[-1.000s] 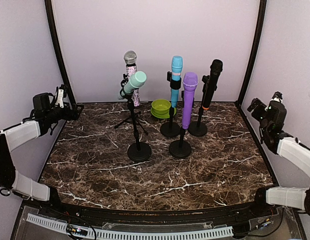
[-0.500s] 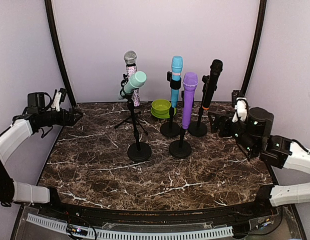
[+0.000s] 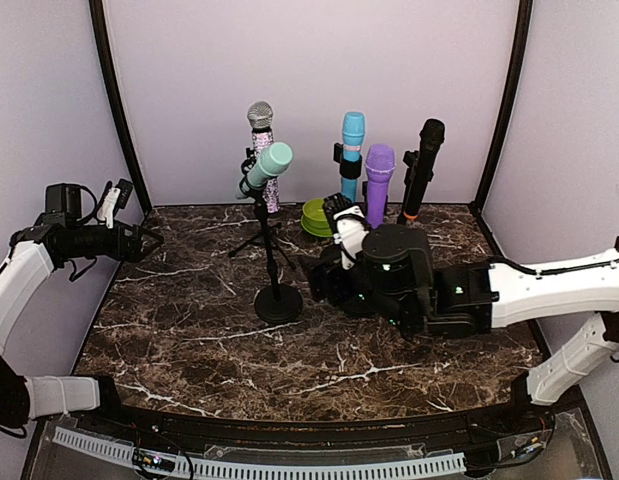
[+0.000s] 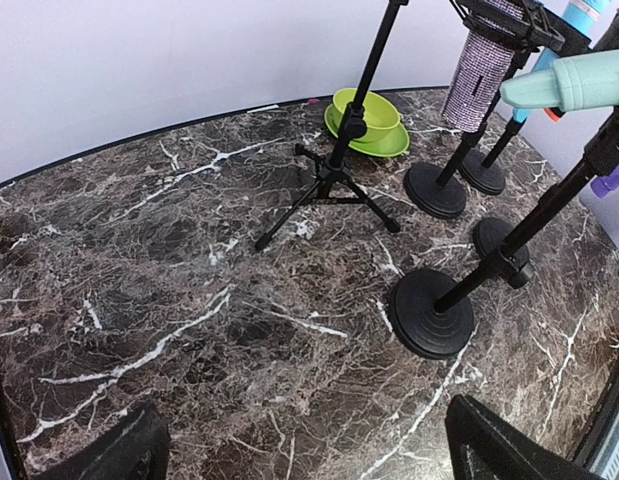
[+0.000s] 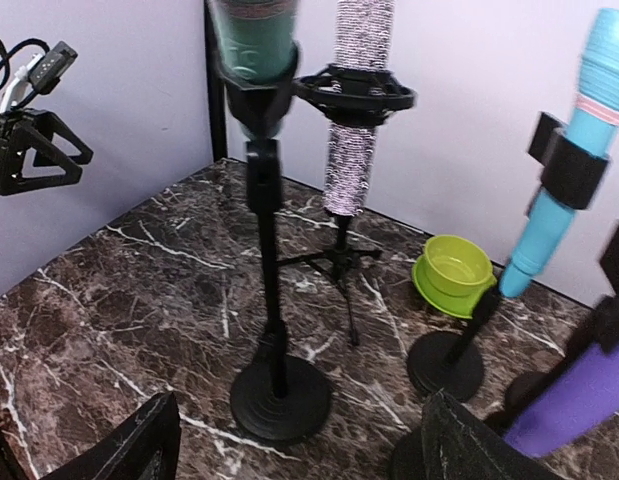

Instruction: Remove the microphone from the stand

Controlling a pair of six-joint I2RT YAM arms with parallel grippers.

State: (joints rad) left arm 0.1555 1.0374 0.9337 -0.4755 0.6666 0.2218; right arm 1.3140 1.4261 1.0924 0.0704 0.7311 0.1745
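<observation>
Several microphones stand in stands at the back of the marble table [image 3: 189, 340]: a mint one [image 3: 266, 168], a silver glitter one [image 3: 261, 150] on a tripod, a blue one [image 3: 351, 148], a purple one [image 3: 378, 185] and a black one [image 3: 422, 165]. My right gripper [image 3: 324, 283] is open and empty, well above the table, just right of the mint microphone's round base [image 3: 278, 303]. In the right wrist view the gripper [image 5: 309, 460] faces that base [image 5: 281, 398] and the mint microphone [image 5: 251, 40]. My left gripper [image 3: 139, 240] is open and empty at the left wall.
A green bowl [image 3: 317, 215] sits at the back behind the stands, also in the left wrist view [image 4: 369, 120]. My right arm [image 3: 509, 290] lies across the table's right half and hides the bases of the blue and purple stands. The left wrist view shows the marble [image 4: 189, 300] with the bowl and stands on it.
My right arm has swung from the right wall to the table's middle, well above the table in front of the purple and blue stands. My left arm has shifted slightly. No microphone has moved.
</observation>
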